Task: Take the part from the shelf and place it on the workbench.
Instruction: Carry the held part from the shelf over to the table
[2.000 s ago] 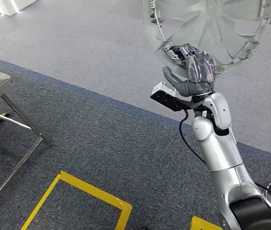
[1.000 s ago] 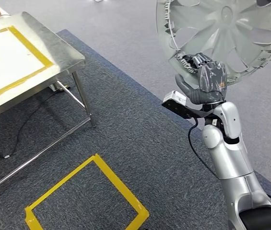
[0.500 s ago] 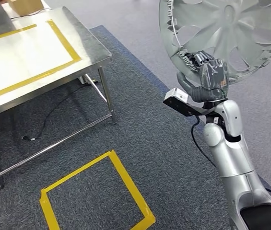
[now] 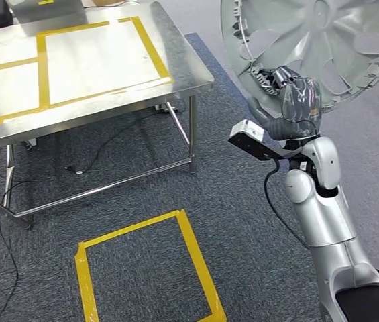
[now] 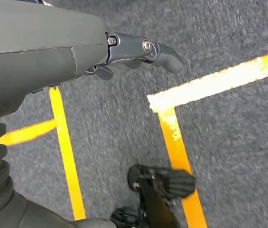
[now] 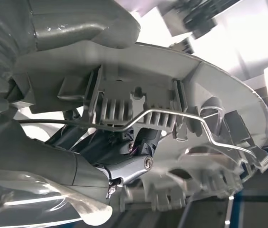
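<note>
The part (image 4: 324,40), a large grey wheel-cover disc with spokes and cut-outs, is held high on the right of the head view, standing roughly upright on edge and well apart from the counter (image 4: 187,70). It is judged to be light, thin moulded plastic: fairly stiff across the face, but with some flex at the rim, and its small clips and wire ring look easy to snap or bend. A smooth, glossy face is seen, so slipping is a risk if it is pinched on the face alone. The rim is judged the best place to take hold, where ribs and clips give purchase.

That is where it is gripped now. The right hand (image 4: 291,100) is closed on the lower rim, the fingers (image 6: 125,168) hooked inside among the clips behind the wire ring, the thumb pressed against the other side. With a wide disc held by one edge, swaying is to be expected.

The left hand (image 5: 89,47) hangs over the carpet, holding nothing, its fingers lightly apart.

The steel counter, marked with yellow tape, stands ahead to the left.
</note>
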